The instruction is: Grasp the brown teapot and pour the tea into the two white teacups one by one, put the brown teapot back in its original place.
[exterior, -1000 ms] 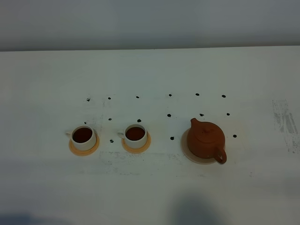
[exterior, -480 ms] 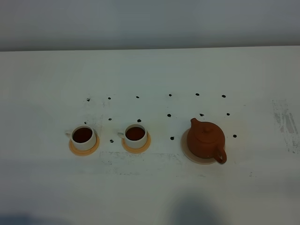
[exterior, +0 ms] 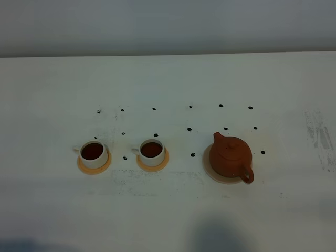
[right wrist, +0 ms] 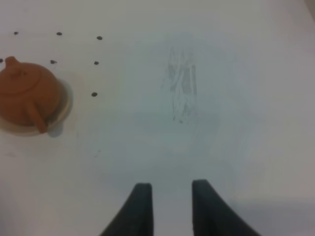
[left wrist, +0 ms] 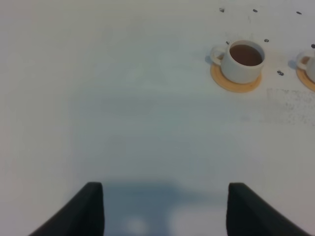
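Note:
The brown teapot (exterior: pixel 229 158) stands upright on the pale beige coaster (exterior: pixel 214 177) at the right of centre, spout to the back left. It also shows in the right wrist view (right wrist: pixel 27 93). The two white teacups (exterior: pixel 94 153) (exterior: pixel 151 151) sit on orange saucers at the left, both holding dark tea. The left wrist view shows one cup (left wrist: pixel 243 61) and the edge of the other (left wrist: pixel 310 66). My left gripper (left wrist: pixel 165 209) is open and empty over bare table, well short of the cups. My right gripper (right wrist: pixel 171 209) is mostly shut and empty, away from the teapot.
Black dots (exterior: pixel 189 128) mark the white table (exterior: pixel 168 79) in two rows behind the cups and teapot. A grey scuffed patch (exterior: pixel 317 134) lies at the far right, also in the right wrist view (right wrist: pixel 181 91). Neither arm shows in the high view.

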Robot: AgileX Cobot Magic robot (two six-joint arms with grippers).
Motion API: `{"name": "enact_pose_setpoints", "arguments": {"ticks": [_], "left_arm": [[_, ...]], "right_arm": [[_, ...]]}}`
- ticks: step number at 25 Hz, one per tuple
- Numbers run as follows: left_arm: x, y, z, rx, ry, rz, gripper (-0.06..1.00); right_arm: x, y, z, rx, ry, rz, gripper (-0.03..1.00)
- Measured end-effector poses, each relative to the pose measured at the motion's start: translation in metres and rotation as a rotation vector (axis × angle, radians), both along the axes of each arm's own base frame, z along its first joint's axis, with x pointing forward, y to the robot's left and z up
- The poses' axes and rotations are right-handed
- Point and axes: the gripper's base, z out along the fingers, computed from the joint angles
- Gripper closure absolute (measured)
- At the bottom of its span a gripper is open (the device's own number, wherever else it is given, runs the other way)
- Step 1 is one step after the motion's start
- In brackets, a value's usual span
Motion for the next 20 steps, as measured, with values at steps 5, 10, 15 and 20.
{"name": "enact_pose_setpoints", "arguments": {"ticks": [5, 10, 15, 20], "left_arm": [[0.0, 0.0, 0.0, 0.0, 0.0, 0.0, 0.41], [0.0, 0.0, 0.0, 0.0, 0.0, 0.0, 0.41], [0.0, 0.0, 0.0, 0.0, 0.0, 0.0, 0.41], [0.0, 0.0, 0.0, 0.0, 0.0, 0.0, 0.41]], "right_arm": [[0.0, 0.0, 0.0, 0.0, 0.0, 0.0, 0.74], [0.0, 0.0, 0.0, 0.0, 0.0, 0.0, 0.74], [0.0, 0.0, 0.0, 0.0, 0.0, 0.0, 0.74], [0.0, 0.0, 0.0, 0.0, 0.0, 0.0, 0.74]]}}
